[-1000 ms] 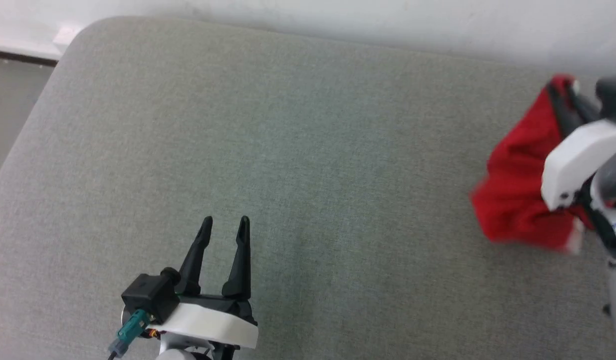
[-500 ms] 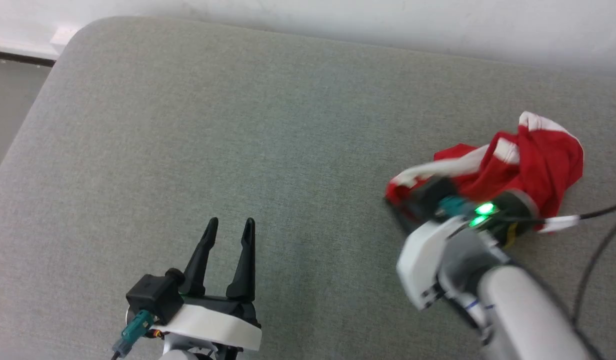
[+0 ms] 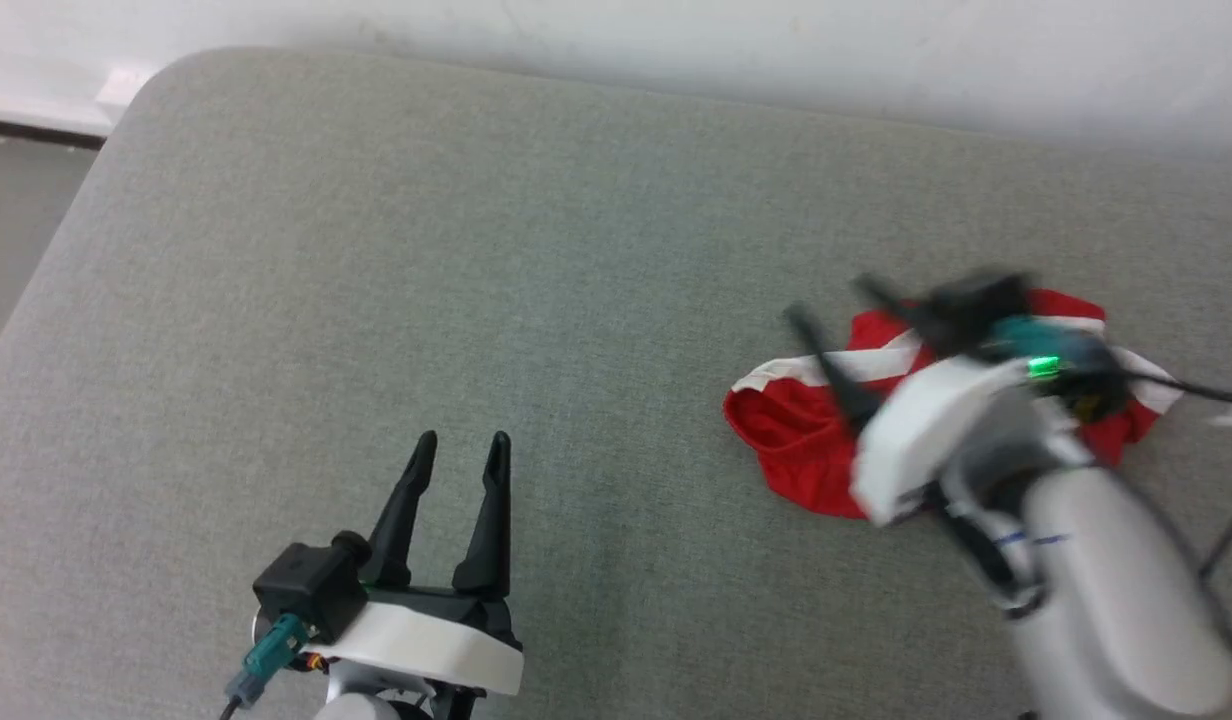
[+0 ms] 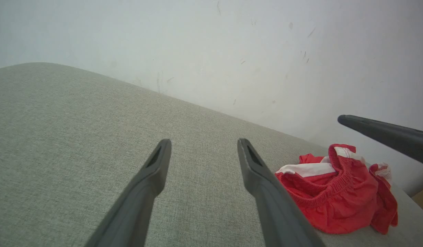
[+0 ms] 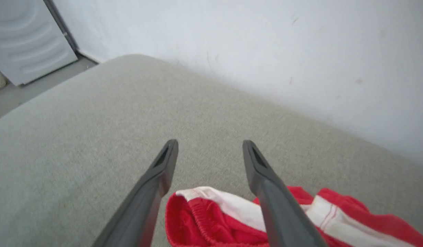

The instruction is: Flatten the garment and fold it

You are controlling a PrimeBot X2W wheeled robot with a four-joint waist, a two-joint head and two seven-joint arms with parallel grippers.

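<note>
Hovering the right tool (image 5: 210, 144), fingers spread and empty, over the crumpled garment (image 4: 335, 200), having just let it go; left tool (image 3: 463, 440) likewise released, well aside above the cushion (image 3: 476, 250).

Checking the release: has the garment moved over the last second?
Yes: the garment shifted left across the grey cushion, toward the left claw.

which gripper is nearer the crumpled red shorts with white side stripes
Right. The right gripper hangs open just above the crumpled red shorts, not gripping them. The left gripper, open, sits well off to their left over the grey fabric surface.
</note>
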